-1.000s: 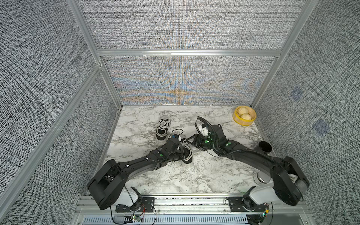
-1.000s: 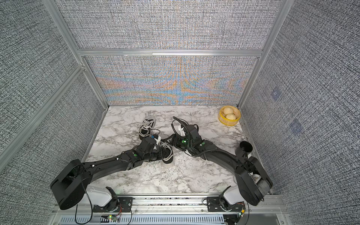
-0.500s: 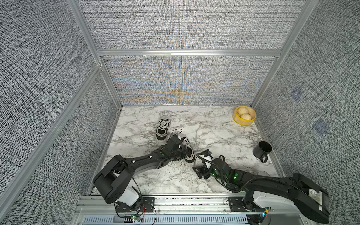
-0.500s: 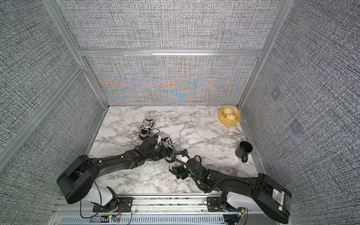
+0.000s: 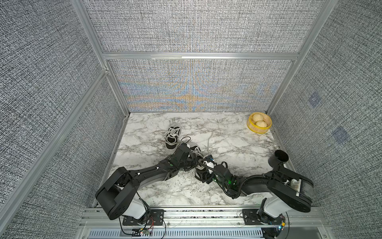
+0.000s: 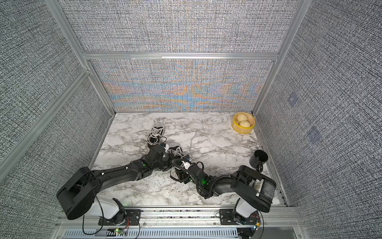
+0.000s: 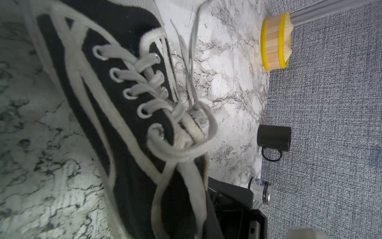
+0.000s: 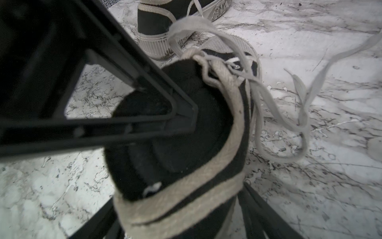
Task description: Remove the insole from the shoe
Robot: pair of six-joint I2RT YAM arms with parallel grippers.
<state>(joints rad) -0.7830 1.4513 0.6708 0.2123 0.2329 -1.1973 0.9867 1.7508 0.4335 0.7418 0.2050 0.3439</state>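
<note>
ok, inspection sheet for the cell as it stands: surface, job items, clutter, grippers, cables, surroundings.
Surface: marble tabletop, dark specks toward the front.
Job's things: near shoe upright between both grippers, laces trailing loose; no insole seen outside it.
Clutter: second shoe, bun basket, black mug, can.
Grippers: left gripper shut at the near shoe's lacing, what it pinches is hidden; right gripper open, one finger inside the shoe's opening, the other outside the heel.
Cables: wrist cable loops close above the shoes.
Surroundings: grey fabric panels in an aluminium frame on three sides.
</note>
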